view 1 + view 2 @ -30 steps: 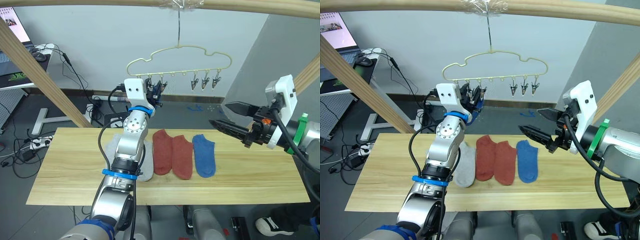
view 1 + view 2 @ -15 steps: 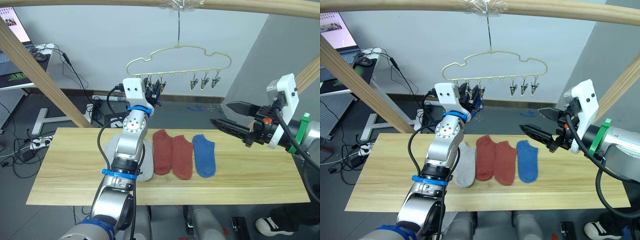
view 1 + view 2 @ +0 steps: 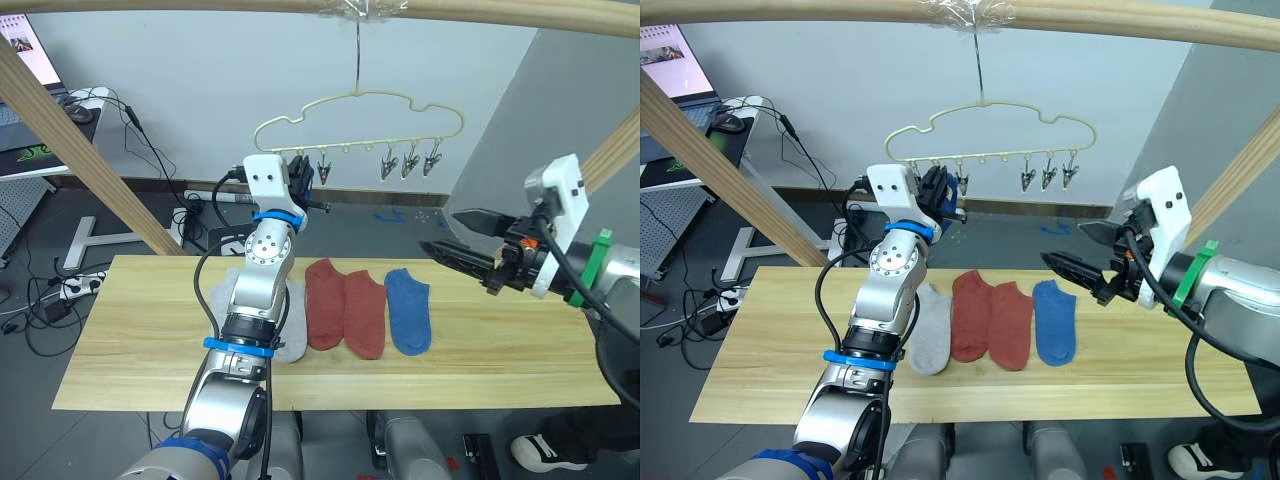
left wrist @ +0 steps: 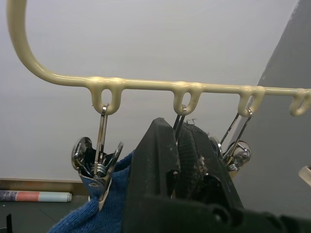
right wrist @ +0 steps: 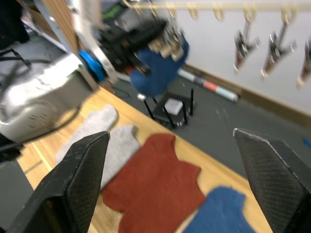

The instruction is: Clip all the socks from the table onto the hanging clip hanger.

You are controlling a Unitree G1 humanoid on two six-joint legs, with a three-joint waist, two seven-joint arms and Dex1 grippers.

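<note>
The left gripper had edged nearer the hanger, apparently pinching a blue sock at a clip; the right gripper hung spread above the desk. Seat the cuff deep before releasing.

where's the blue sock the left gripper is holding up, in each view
Left eye view: blue sock just below the clip hanger.
Right eye view: the blue sock under the hanger's left clips.
Left wrist view: bottom left, below a clip.
Right wrist view: upper middle.
Shared landmark: the clip hanger's row of clips.
</note>
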